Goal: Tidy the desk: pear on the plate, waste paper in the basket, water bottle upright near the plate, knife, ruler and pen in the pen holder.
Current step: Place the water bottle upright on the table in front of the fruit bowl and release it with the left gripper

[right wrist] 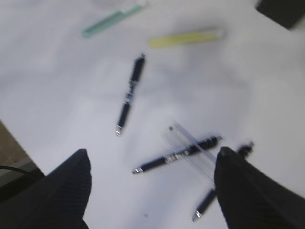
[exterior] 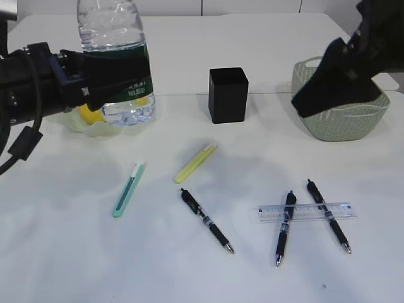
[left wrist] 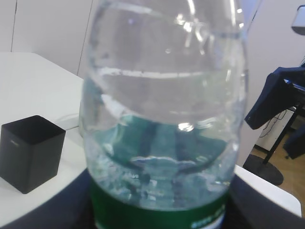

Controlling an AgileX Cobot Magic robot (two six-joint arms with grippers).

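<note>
Exterior view: at upper left the left gripper (exterior: 117, 79) is clamped around one upright water bottle (exterior: 117, 60), just in front of the plate (exterior: 85, 126) where one yellow pear (exterior: 88, 115) sits. The right gripper (exterior: 338, 82) hangs before one basket (exterior: 344, 120); no waste paper is visible. Outside the pen holder (exterior: 228, 95), on the desk (exterior: 76, 252): two knives (exterior: 128, 189), three pens (exterior: 207, 221), one ruler (exterior: 303, 213).

Left wrist view: the bottle fills the frame, the holder at lower left.

Right wrist view: blurred; jaws spread wide and empty above the pens.

Judged: pear done; bottle under way; stationery left.
</note>
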